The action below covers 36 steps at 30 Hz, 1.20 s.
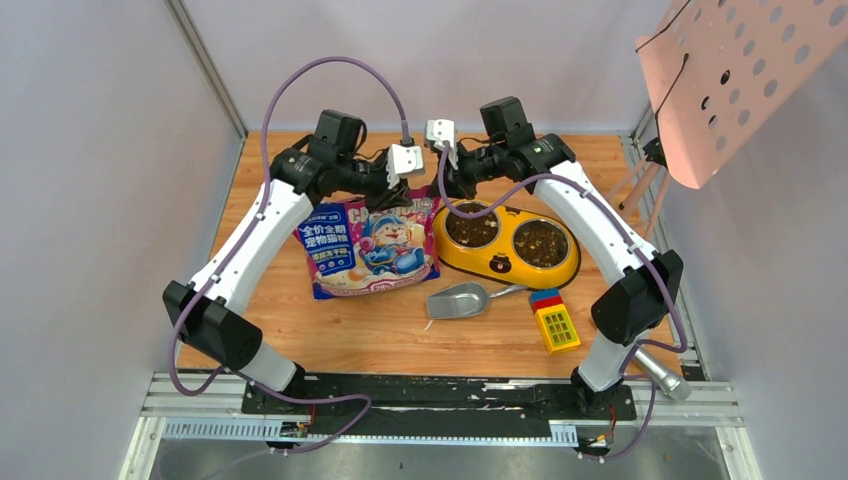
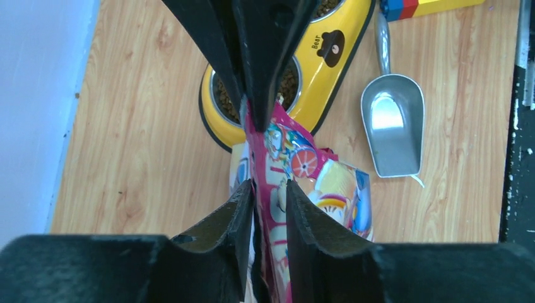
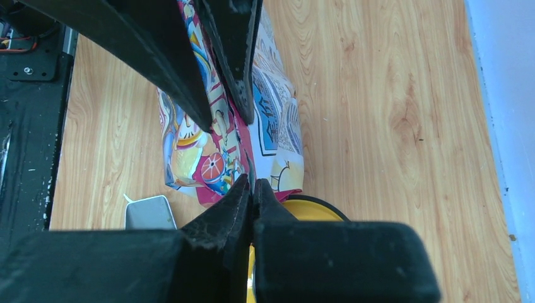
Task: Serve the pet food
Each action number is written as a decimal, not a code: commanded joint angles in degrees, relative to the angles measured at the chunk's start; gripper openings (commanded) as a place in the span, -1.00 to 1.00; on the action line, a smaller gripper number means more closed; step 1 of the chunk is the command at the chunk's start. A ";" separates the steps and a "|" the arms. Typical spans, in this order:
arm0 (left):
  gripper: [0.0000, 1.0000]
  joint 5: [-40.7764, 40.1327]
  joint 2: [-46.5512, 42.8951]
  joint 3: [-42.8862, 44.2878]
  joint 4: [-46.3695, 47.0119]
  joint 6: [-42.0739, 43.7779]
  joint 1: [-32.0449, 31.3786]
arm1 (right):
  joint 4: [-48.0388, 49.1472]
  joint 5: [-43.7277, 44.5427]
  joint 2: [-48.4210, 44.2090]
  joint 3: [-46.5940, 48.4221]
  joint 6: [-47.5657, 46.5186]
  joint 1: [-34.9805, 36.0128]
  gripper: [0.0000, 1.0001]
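Note:
The cat food bag (image 1: pixel 365 250) stands upright on the wooden table, its cartoon face to the front and its top edge lifted. My left gripper (image 1: pixel 405 195) straddles that magenta edge (image 2: pixel 272 158) with its jaws apart (image 2: pixel 270 186). My right gripper (image 1: pixel 447 190) is shut on the same edge right beside it (image 3: pixel 253 183). Dark brown pet food (image 1: pixel 472 228) fills both bowls of the yellow feeder (image 1: pixel 505 262), just right of the bag. In the left wrist view the kibble (image 2: pixel 289 83) shows behind the right gripper's fingers.
A grey metal scoop (image 1: pixel 458 300) lies empty in front of the feeder, handle pointing right. Toy blocks (image 1: pixel 557 327) sit near the right arm's base. A pink perforated panel (image 1: pixel 740 70) hangs over the back right corner. Walls close in left and right.

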 commanded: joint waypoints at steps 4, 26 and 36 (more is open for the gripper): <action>-0.96 0.24 3.34 5.27 2.37 -1.40 -1.73 | 2.67 -2.83 -2.02 2.02 2.04 -1.23 -1.00; -0.97 -2.65 -9.26 -3.24 -9.64 6.78 13.24 | 4.90 -3.75 -4.23 -1.25 2.97 -7.42 -1.00; -0.49 -6.32 -13.68 -3.28 -13.57 9.72 15.92 | 5.04 -2.31 -3.92 -1.34 2.99 -7.54 -1.00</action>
